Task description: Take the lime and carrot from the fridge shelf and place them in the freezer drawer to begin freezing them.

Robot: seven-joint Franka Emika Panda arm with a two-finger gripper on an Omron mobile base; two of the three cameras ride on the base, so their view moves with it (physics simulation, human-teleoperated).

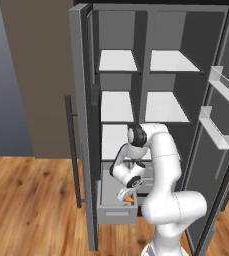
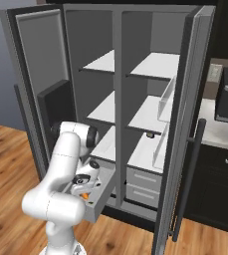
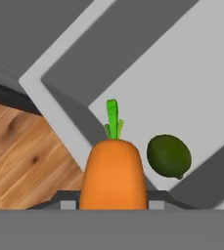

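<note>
My gripper (image 1: pixel 127 196) hangs low over the pulled-out freezer drawer (image 1: pixel 117 214), at the bottom left of the grey fridge. It is shut on the carrot (image 3: pixel 114 171), an orange stub with a green top that shows as an orange speck (image 1: pixel 131 199) under the hand. In the hand view the dark green lime (image 3: pixel 168 156) lies on the pale floor of the drawer (image 3: pixel 182 93), just right of the carrot. From the right base view, the gripper (image 2: pixel 83 191) and carrot (image 2: pixel 85 196) sit above the drawer (image 2: pixel 99 203). The top right fridge shelf (image 1: pixel 173 61) is bare.
Both fridge doors stand open: the left door (image 1: pixel 81 125) beside the drawer, the right door (image 1: pixel 221 105) with clear bins. Two pale drawers (image 2: pixel 144 182) sit under the right column. Wooden floor (image 1: pixel 31 200) lies left of the drawer; a counter (image 2: pixel 220 132) stands to the right.
</note>
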